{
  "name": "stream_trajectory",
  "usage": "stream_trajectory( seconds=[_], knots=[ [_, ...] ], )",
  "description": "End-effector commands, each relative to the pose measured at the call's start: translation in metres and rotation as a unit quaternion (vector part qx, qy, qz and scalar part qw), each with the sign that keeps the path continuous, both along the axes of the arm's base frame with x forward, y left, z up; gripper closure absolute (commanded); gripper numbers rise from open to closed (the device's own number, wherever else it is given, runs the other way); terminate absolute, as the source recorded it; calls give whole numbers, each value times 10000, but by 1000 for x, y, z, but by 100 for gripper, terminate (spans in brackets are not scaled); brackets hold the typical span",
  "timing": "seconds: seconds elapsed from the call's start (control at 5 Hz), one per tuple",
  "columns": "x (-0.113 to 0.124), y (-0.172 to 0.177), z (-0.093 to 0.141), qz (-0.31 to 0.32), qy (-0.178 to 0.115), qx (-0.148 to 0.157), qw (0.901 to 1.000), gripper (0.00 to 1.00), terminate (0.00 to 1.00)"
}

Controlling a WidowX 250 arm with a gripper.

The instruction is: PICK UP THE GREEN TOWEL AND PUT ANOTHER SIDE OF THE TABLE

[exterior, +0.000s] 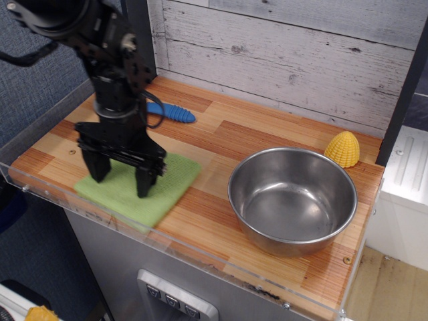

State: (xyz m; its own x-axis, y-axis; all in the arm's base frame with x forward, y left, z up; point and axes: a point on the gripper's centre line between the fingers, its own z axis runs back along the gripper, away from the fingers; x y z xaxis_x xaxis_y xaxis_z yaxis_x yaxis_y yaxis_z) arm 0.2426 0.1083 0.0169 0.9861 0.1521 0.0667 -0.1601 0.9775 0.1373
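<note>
The fingers (121,177) stand wide apart over the green towel (139,188) at the desk's (221,200) front-left edge.

Towel (164,184) left of bowl (292,198)
</note>
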Motion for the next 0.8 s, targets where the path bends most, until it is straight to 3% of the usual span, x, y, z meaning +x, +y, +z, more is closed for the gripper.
stream_trajectory(
  seconds=[0.0, 0.2, 0.6],
  knots=[
    [12, 25, -5, 307, -195, 9, 9993, 0, 0],
    [14, 41, -8, 409, -194, 62, 9990, 0, 0],
    [18, 66, 6, 536, -314, 242, 9978, 0, 0]
  ],
)
